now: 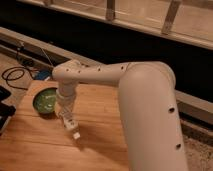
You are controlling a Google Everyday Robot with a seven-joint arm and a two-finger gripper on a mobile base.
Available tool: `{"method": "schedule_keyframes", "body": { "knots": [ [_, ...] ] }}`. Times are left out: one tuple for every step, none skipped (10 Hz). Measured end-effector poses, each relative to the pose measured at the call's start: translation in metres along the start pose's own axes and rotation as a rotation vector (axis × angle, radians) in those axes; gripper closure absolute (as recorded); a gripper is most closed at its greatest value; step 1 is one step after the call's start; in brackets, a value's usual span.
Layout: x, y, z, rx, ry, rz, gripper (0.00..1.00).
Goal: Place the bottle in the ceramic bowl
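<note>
as the pincer (pixel 67 118) grips the bottle (pixel 74 131) above the table (pixel 102 112), the ceramic bowl (pixel 46 101) sits beside.

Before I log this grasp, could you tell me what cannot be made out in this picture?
1. Camera view: the gripper, just right of the ceramic bowl, merges with the white bottle below it; its grip is unclear.
2. The bowl's right rim: behind the arm.
3. The wooden table's right side: hidden by the arm.
</note>
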Motion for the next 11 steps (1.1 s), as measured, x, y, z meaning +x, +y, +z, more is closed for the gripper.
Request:
{"method": "schedule_keyframes", "body": {
  "knots": [
    [0.0, 0.0, 0.0, 0.001, 0.0, -0.001, 1.0],
    [0.0, -0.001, 0.0, 0.001, -0.001, 0.001, 1.0],
    [0.0, -0.001, 0.0, 0.0, -0.001, 0.001, 1.0],
    [0.0, -0.001, 0.0, 0.0, 0.0, 0.0, 1.0],
    [0.0, 0.001, 0.0, -0.002, -0.001, 0.0, 1.0],
    [-0.002, -0.001, 0.0, -0.011, -0.001, -0.012, 1.0],
    [-0.008, -0.003, -0.001, -0.018, 0.005, -0.04, 1.0],
    [-0.017, 0.0, -0.001, -0.023, 0.013, -0.068, 1.0],
    [-0.035, 0.005, 0.0, -0.026, 0.032, -0.112, 1.0],
    [-0.052, 0.012, 0.0, -0.027, 0.049, -0.147, 1.0],
    [-0.077, 0.022, 0.001, -0.03, 0.063, -0.193, 1.0]
  ]
}}
